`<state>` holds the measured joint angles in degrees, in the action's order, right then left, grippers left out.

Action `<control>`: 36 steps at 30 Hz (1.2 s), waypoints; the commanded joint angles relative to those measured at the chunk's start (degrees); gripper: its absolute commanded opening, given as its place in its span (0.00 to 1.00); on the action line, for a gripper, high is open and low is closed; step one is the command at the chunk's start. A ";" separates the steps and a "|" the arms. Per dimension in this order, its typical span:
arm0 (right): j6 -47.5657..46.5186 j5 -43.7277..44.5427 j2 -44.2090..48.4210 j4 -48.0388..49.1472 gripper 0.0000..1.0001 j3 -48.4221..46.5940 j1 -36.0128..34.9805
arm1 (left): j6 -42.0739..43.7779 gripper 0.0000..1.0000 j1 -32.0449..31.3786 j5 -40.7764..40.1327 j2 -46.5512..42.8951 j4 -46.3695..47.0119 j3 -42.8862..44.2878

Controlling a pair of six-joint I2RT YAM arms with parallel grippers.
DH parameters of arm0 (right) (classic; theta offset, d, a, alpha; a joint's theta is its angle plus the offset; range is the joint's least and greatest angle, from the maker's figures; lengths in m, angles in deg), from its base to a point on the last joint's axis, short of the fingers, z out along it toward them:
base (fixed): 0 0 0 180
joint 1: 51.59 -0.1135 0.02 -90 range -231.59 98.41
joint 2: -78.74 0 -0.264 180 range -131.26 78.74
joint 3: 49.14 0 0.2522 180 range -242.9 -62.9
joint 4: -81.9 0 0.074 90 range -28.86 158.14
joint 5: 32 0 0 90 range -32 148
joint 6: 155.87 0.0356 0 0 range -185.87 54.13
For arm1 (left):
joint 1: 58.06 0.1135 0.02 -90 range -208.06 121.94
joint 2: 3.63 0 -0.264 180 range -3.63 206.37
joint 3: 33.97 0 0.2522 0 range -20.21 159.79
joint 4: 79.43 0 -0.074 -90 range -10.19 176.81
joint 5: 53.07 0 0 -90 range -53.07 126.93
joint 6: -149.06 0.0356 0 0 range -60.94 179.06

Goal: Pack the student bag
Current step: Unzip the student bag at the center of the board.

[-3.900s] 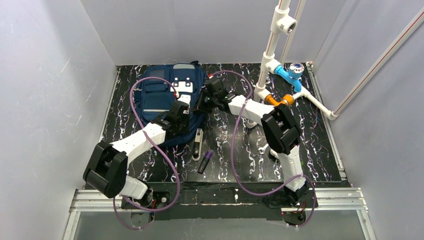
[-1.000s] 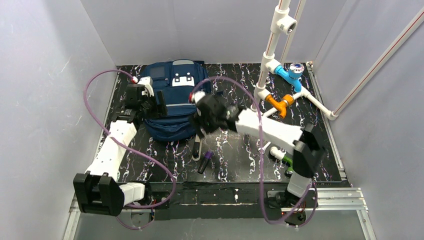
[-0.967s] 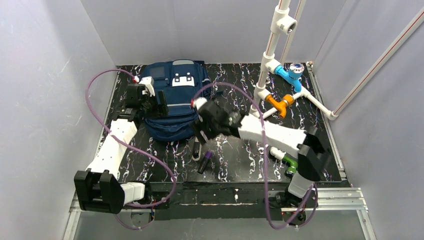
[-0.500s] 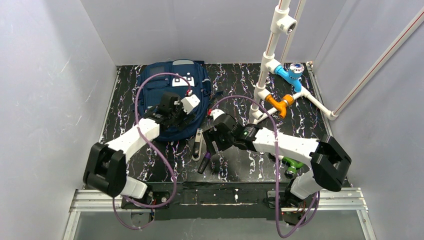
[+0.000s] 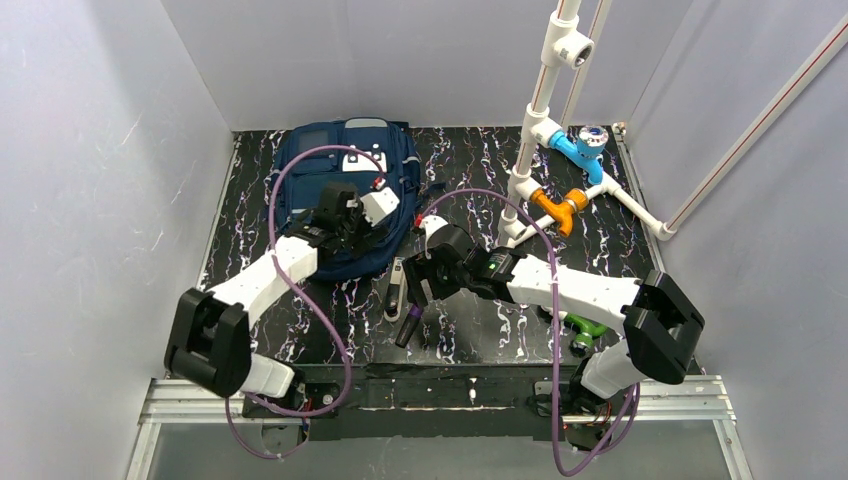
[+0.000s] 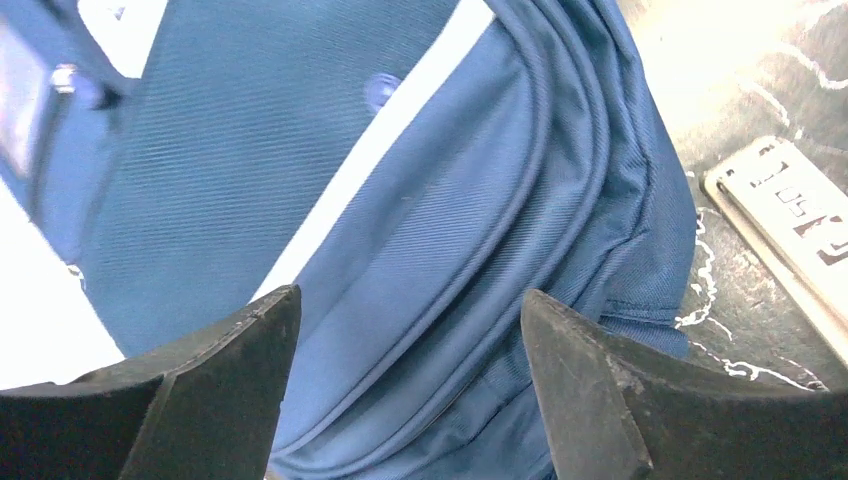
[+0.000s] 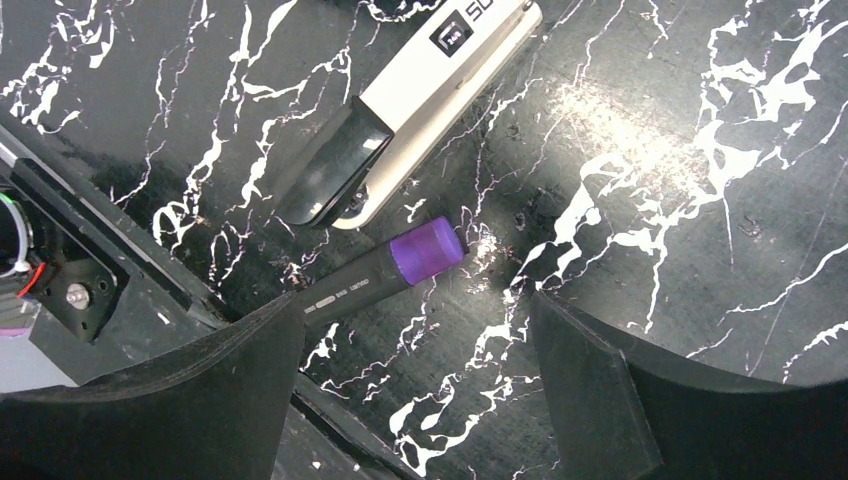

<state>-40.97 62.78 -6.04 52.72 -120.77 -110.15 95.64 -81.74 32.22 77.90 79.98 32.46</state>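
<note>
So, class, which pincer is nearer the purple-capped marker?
Right. The right pincer hovers just above the marker; the left pincer is farther away, over the student bag.

Item: student bag, a navy blue fabric backpack with grey stripes, white-grey patches and front pockets.
Pose: lying flat, front panel facing up, its patched end towards the far wall.
Place: far-left part of the black marbled table.
Close view: woven navy cloth, one pale stripe running across, curved seams along the bulging side.
Opening: cannot tell.
</note>
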 commanded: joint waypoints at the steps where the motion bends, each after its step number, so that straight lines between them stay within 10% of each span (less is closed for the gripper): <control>1: 0.48 -1.81 -0.55 2.84 0.89 -1.49 -0.15 | -2.05 0.81 0.79 0.26 -6.37 -0.75 3.74; 36: 1.47 -4.20 -0.81 3.76 0.88 -1.75 -0.15 | 8.00 0.80 -0.31 -7.34 3.15 0.14 2.24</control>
<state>-40.14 60.00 -6.98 54.12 -120.77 -110.15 103.40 -81.92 27.09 82.36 79.54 35.54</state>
